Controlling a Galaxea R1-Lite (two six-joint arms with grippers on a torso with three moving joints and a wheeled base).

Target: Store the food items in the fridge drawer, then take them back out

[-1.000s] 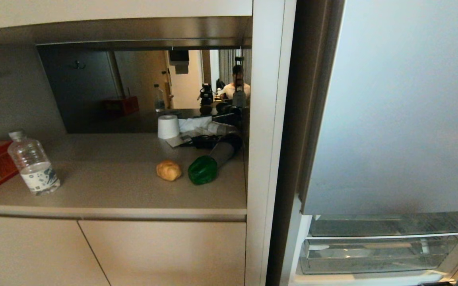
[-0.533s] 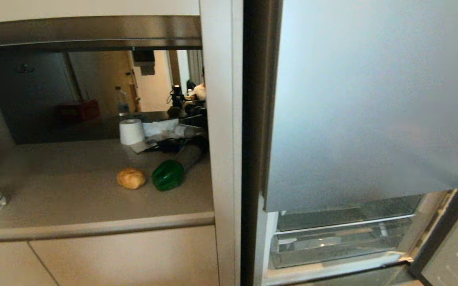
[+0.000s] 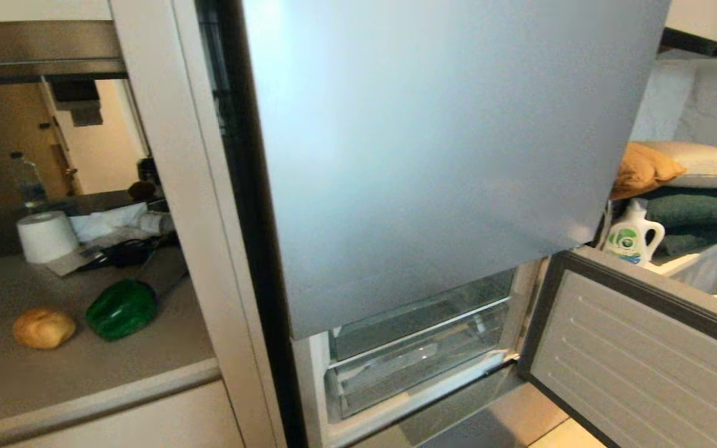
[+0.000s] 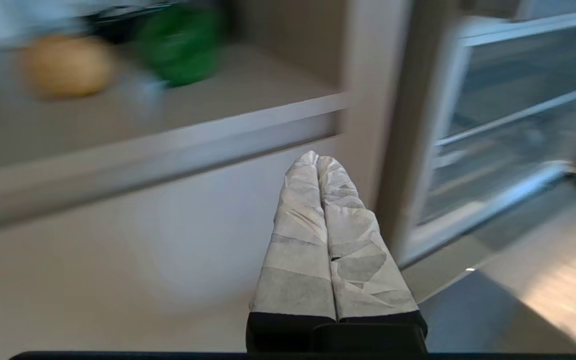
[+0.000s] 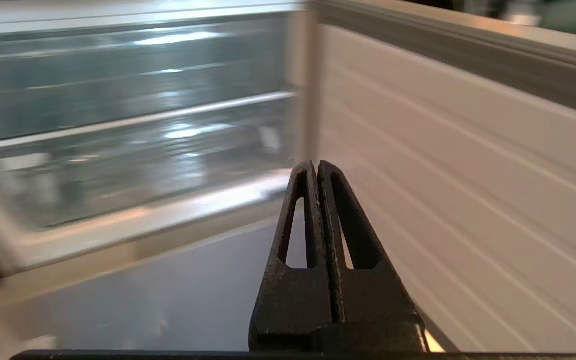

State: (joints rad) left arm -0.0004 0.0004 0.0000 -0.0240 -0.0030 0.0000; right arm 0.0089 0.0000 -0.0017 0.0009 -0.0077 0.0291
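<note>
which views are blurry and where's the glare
Left wrist view: bun and pepper smeared, hand sharp. Right wrist view: fridge drawer streaked with bright glare, hand crisp. Head view: soft sheen on the fridge door.

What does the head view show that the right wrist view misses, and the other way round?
Head view only: the bun and green pepper on the counter, the closed upper fridge door, a detergent bottle. Right wrist view only: the right pincer, shut and empty. Both: the clear fridge drawer and the open lower door's ribbed inner face.
</note>
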